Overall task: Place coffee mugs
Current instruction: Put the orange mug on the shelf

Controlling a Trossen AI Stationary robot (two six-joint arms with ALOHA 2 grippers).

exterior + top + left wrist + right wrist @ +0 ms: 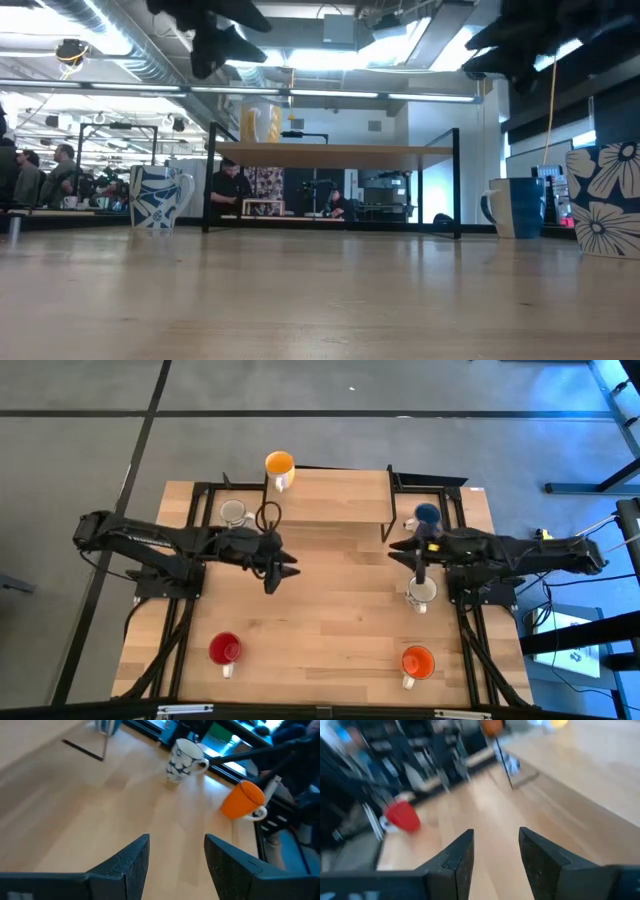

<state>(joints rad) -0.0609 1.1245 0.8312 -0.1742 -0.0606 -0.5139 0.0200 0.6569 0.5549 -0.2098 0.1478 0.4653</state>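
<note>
Your left gripper (287, 571) over the bare tabletop (340, 620), jaws open and empty, right gripper (402, 547) beside the dark blue mug (427, 515), jaws likewise open, empty.

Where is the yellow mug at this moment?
In the high view, the yellow mug stands on the raised wooden shelf, at its far left corner, beyond the patterned mug.

Pale wooden plank tabletop (330, 630) fills frame centre. Raised light-wood shelf on black metal legs (335, 495) at upper centre. Grey floor with dark seam lines (80, 450) around. Low view: seated people (232, 190) under shelf, more at far left (40, 175).
</note>
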